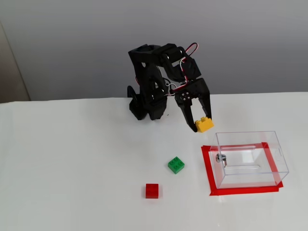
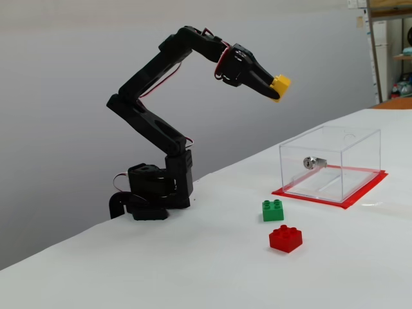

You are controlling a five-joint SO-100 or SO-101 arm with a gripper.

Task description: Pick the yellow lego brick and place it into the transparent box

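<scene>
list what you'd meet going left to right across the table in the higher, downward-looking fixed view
small red plastic brick → small green studded plastic brick → yellow lego brick held up in the black claw → clear plastic rectangular box on its red tape outline

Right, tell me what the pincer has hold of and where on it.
The pincer holds the yellow lego brick, pinched by its sides between the fingertips, up in the air short of the transparent box.
</scene>
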